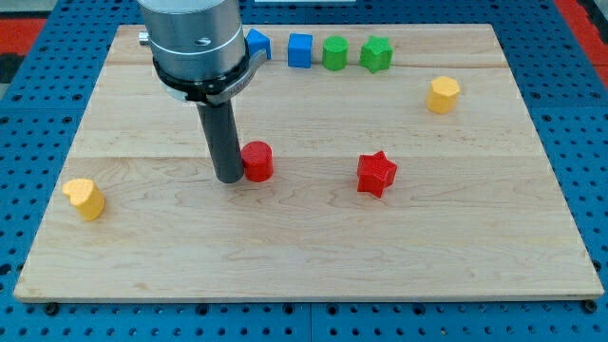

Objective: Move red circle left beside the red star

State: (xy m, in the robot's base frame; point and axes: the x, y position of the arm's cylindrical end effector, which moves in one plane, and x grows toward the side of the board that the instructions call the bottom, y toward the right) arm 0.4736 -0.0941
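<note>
Our tip (230,178) was a bare rod with nothing to close, touching the view's left side of the red circle (257,161), which sat well apart from the red star (376,174). We judged an off-centre push could let the round block slip aside, or a long one bump the star.

Wooden board (313,256) with 2 red, 2 yellow, 2 blue, 2 green blocks

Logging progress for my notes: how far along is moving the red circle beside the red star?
Done: nothing visibly. In hand: my tip touches the red circle on its view-left side. Left: a clear gap of bare board separates it from the red star.
</note>
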